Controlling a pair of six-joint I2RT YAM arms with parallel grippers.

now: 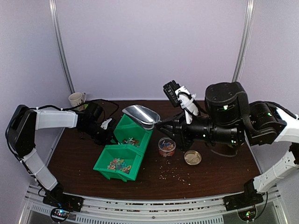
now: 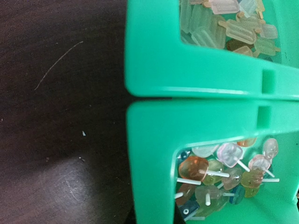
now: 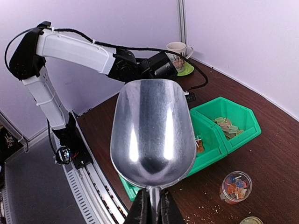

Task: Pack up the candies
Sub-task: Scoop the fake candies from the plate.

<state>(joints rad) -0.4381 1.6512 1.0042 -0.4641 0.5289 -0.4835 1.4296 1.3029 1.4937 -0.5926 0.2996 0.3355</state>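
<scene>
A mug [image 1: 77,99] stands at the 10 o'clock corner of the bench [image 1: 79,158]. The left claw [image 1: 105,125] sits at 9 o'clock of the middle green bin, close against its wall. Its own camera shows two of the bins and the candies in them, so the claw is closed, but whether it pinches the wall I cannot tell. The front green bin [image 1: 114,173] lies at 7 o'clock of the middle one, rim to rim. The candies [image 1: 119,164] lie in all three bins: bright ones on white sticks in one, pale flat ones in another.

A metal scoop [image 1: 141,114] hangs over the rear bin's 1 o'clock corner, and the right claw [image 1: 161,125] is clamped narrow on its handle. A small clear jar [image 1: 167,147] with more candies stands at 3 o'clock of the bins. A round gold lid [image 1: 192,157] lies at 4 o'clock of the jar. Crumbs [image 1: 175,172] are scattered at 6 o'clock of both.
</scene>
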